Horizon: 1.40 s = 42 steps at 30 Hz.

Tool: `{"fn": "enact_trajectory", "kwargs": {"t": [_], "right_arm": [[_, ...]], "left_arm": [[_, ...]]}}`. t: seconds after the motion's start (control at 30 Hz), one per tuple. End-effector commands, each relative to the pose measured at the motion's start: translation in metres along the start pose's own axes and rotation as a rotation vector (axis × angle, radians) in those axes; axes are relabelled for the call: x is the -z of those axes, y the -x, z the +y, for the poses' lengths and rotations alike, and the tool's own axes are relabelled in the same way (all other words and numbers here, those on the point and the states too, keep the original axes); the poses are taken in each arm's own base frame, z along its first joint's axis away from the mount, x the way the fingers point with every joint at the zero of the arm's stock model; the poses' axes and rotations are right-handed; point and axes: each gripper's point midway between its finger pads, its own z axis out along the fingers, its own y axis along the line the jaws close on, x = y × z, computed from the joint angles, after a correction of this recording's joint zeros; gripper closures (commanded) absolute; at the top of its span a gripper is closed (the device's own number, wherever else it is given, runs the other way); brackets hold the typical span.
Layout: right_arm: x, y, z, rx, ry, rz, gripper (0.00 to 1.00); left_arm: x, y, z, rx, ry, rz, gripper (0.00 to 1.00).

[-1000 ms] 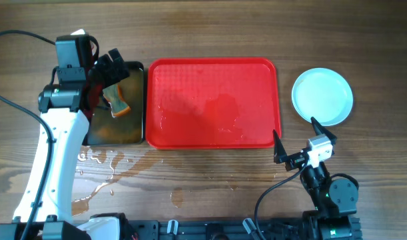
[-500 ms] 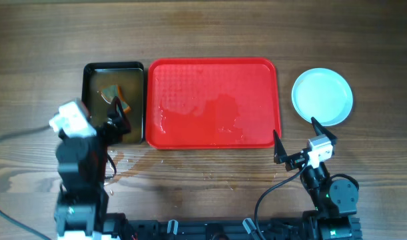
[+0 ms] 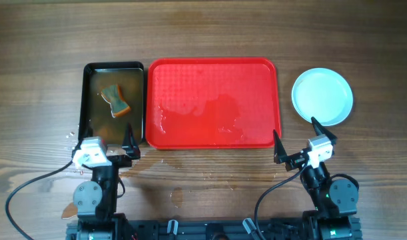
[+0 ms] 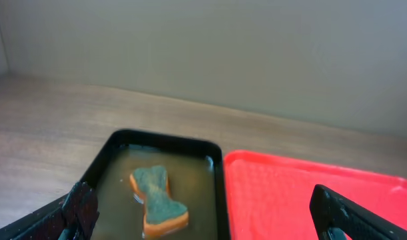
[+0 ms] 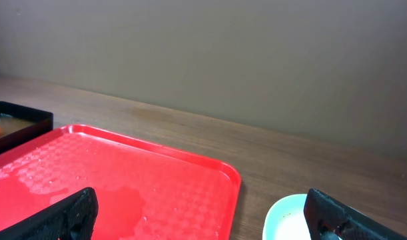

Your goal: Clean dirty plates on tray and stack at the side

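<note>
The red tray (image 3: 212, 103) lies mid-table, wet and with no plates on it; it also shows in the left wrist view (image 4: 310, 200) and the right wrist view (image 5: 123, 187). The plates (image 3: 322, 97) sit as one round pale stack on the table right of the tray, its edge visible in the right wrist view (image 5: 290, 220). My left gripper (image 3: 106, 143) is open and empty, near the front edge of the black tray. My right gripper (image 3: 300, 143) is open and empty, in front of the red tray's right corner and the plates.
A black tray of brownish water (image 3: 113, 103) stands left of the red tray, with an orange and green sponge (image 3: 116, 100) floating in it, also in the left wrist view (image 4: 156, 203). Water is spilled on the wood (image 3: 110, 177) at front left.
My left arm has drawn back from over the black tray to the table's front. The right arm has not moved.
</note>
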Motion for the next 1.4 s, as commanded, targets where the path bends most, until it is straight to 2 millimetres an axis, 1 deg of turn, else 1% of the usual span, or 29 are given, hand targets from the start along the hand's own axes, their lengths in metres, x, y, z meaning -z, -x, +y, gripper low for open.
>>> {"fn": "enact_trajectory", "kwargs": {"t": [0.0, 0.1, 1.37], "right_arm": [[0.0004, 0.0020, 0.0024, 0.011, 0.012, -0.010, 0.00], [0.0004, 0.0020, 0.0024, 0.011, 0.012, -0.010, 0.00], [0.0004, 0.0020, 0.0024, 0.010, 0.012, -0.010, 0.00]], "left_arm": [[-0.0001, -0.0091, -0.0015, -0.034, -0.013, 0.020, 0.00], [0.0000, -0.0104, -0.0050, -0.033, -0.033, 0.027, 0.00], [0.0000, -0.0102, -0.0047, -0.033, -0.032, 0.026, 0.00]]}}
